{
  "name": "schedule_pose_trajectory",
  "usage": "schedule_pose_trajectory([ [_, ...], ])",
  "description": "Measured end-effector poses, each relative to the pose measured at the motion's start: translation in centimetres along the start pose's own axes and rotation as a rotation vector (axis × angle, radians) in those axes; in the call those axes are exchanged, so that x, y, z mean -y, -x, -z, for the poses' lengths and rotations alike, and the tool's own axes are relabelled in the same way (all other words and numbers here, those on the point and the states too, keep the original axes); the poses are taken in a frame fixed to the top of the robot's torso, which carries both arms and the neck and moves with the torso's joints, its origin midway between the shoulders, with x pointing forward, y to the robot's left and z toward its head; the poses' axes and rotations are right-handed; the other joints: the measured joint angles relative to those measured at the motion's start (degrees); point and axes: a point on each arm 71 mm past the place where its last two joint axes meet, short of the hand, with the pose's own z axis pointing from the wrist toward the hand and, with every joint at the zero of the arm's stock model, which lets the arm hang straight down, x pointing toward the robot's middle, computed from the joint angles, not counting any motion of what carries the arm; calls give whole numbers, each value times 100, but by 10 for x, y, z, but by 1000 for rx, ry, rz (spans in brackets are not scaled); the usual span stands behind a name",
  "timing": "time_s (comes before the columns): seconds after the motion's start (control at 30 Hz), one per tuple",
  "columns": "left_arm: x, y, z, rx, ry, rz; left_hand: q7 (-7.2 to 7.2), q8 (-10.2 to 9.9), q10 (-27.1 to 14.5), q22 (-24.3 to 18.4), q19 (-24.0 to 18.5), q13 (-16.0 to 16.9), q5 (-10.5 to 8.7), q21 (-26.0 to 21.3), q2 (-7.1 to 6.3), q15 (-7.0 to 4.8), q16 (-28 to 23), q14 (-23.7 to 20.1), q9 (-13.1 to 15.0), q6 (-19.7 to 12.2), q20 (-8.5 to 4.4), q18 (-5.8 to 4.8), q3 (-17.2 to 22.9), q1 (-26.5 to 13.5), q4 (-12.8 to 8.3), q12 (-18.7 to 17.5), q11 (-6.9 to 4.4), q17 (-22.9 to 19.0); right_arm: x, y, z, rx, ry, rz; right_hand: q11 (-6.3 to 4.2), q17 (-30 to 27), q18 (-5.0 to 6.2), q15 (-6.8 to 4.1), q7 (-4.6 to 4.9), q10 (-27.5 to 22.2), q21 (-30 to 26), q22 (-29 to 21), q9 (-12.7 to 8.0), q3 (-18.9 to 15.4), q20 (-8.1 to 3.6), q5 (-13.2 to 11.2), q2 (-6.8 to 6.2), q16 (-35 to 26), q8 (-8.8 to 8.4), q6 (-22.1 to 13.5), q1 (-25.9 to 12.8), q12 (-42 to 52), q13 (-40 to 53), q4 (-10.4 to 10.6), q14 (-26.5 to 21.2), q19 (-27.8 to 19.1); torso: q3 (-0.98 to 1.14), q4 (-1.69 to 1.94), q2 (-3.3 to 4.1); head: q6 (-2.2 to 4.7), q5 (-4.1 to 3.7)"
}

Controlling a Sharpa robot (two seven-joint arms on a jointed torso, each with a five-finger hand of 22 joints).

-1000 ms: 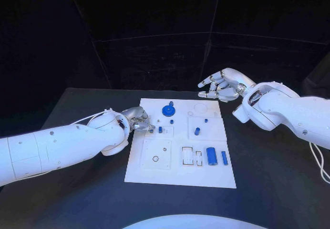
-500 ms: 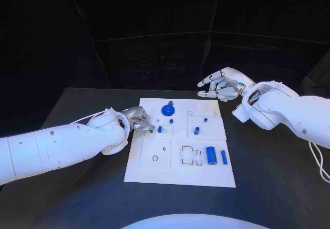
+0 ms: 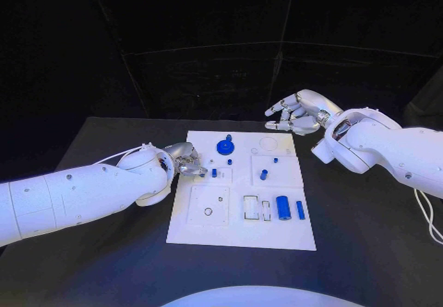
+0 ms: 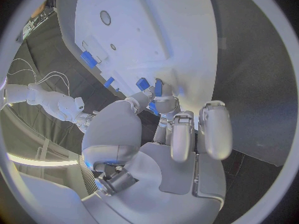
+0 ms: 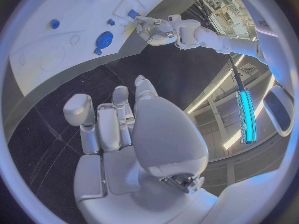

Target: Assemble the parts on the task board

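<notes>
The white task board (image 3: 242, 230) lies in the middle of the black table. My left hand (image 3: 187, 161) is at the board's left edge, its fingertips (image 4: 164, 102) pinching a small blue peg (image 3: 214, 173) that stands on the board. That peg (image 4: 157, 88) also shows in the left wrist view. My right hand (image 3: 297, 114) hangs above the table beyond the board's far right corner, fingers loosely curved and apart, holding nothing. A blue gear (image 3: 225, 148) sits near the far edge. A blue cylinder (image 3: 283, 208) and a thin blue bar (image 3: 300, 210) lie at the board's right.
Two more small blue pegs (image 3: 275, 161) (image 3: 264, 174) stand right of centre on the board. Rectangular slots (image 3: 252, 208) and an oval hole (image 3: 209, 212) lie in the near half. Black table (image 3: 111, 256) surrounds the board on all sides.
</notes>
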Motion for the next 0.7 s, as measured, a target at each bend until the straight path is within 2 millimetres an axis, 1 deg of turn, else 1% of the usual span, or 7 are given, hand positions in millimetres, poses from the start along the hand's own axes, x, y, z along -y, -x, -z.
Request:
schedule_pose_trajectory([
  [0.3, 0, 0, 0, -2, -1, -2, -1, 28, 2, 0, 0, 48, -19, 23, 0, -2, 0, 2, -18, 1, 0, 0, -23, 0, -23, 38, -2, 0, 0, 0, 0, 0, 0, 0, 0, 0, 0, 0, 0, 0, 0, -8, 0, 0, 0, 0, 0, -21, 0, 0, 0, 0, 0, 0, 0, 0, -2, 4, -1, 4, -1],
  [0.43, 0, 0, 0, -2, 0, -3, -13, 29, 44, 0, 0, 57, 2, 46, 0, -19, 0, 20, -33, 30, 0, 0, -40, 0, -39, 37, -3, 0, 0, 0, 0, 0, 0, 0, 0, 0, 0, 0, 0, 0, 0, -8, 0, 0, 0, 0, 0, -21, 0, 0, 0, 0, 0, 0, 0, 0, -2, 4, -1, 3, -1],
  [0.53, 0, 0, 0, -2, 1, -3, -10, 50, 56, -1, 0, 70, 5, 46, -15, -19, 0, 20, -60, 56, 0, -1, -137, -15, 59, 66, -14, 0, 0, 0, 0, 0, 0, 0, 0, -4, 0, 0, 0, 0, -21, -18, 0, -13, 0, 0, 1, -21, 0, 0, -1, 0, -6, 13, 0, 0, -2, 4, -1, 2, -1],
  [0.57, -1, 0, 0, -2, 2, -3, -16, 53, 66, 0, 0, 79, 8, 46, -42, -25, 0, 14, -61, 72, 0, 0, -182, -42, 82, 66, -23, 0, 0, 0, 0, 0, 0, 0, 0, -7, 0, 0, 0, 0, -21, -18, 0, -13, 0, 0, 2, -21, 0, 0, -2, 0, -11, 13, 0, 0, -2, 4, -1, 2, -1],
  [0.6, -1, 0, 0, -2, 4, -4, -39, 68, 75, 0, 0, 88, 28, 47, -74, -42, 0, -2, -67, 95, 0, 0, -216, -74, 106, 67, -32, 0, 0, 0, 0, 0, 0, 0, 0, -7, 0, 0, 0, 0, -21, -18, 0, -13, 0, 0, 30, -21, 0, 0, -30, 0, -11, 13, 0, 0, -2, 4, -1, 2, -1],
  [0.7, -2, 0, 0, -3, 10, -4, -69, 102, 105, 0, 0, 100, 52, 72, -133, -41, 0, -1, -81, 150, 0, 0, -312, -212, 202, 88, -63, 0, 0, 0, 0, 0, 0, 0, 0, -7, 0, 0, 0, 0, -21, -18, 0, -13, 0, 0, 31, -21, 0, 0, -31, 0, -11, 13, 0, 0, 0, 4, -1, -3, -1],
])
